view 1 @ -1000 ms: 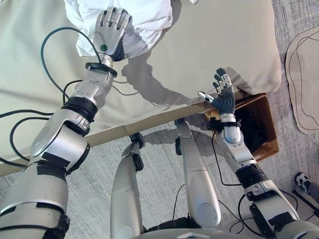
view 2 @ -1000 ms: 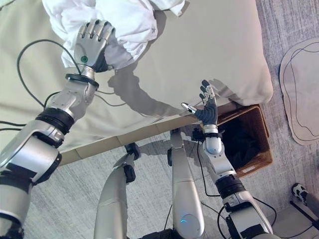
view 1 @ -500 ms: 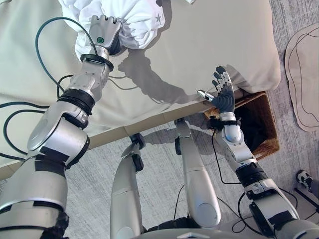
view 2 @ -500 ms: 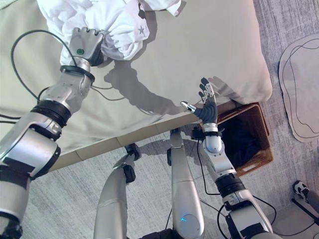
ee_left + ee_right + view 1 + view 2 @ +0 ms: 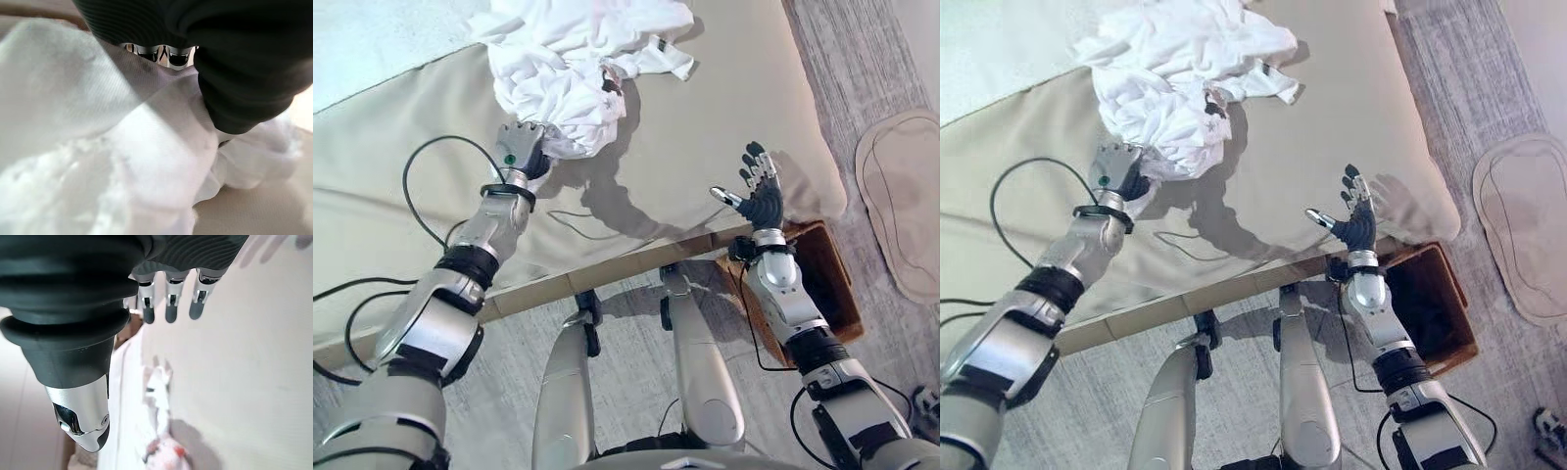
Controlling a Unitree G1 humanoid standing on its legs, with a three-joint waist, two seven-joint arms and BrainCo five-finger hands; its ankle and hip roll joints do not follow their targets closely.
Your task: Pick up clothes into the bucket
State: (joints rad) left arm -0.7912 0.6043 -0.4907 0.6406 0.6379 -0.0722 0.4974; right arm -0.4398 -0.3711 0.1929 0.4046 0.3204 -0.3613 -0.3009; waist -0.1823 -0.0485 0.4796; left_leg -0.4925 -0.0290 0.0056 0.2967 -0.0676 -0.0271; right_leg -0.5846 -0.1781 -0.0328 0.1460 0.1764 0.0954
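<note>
The left robot hand [image 5: 520,149] was closed on the white clothes [image 5: 573,69] on the bed [image 5: 734,108]. The right robot hand [image 5: 759,196] was held open beside the basket [image 5: 832,284].

Head eyes look down; wrist cameras close.

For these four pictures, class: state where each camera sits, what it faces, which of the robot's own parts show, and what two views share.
Left eye view: on the head, looking down at the bed; both arms, left hand gripping the white garment.
Right eye view: beside it, same scene; right hand open above the woven basket.
Left wrist view: along the left hand into white cloth.
Right wrist view: along straight fingers toward the bed.
Shared: both eye views show garment, basket and hands.
</note>
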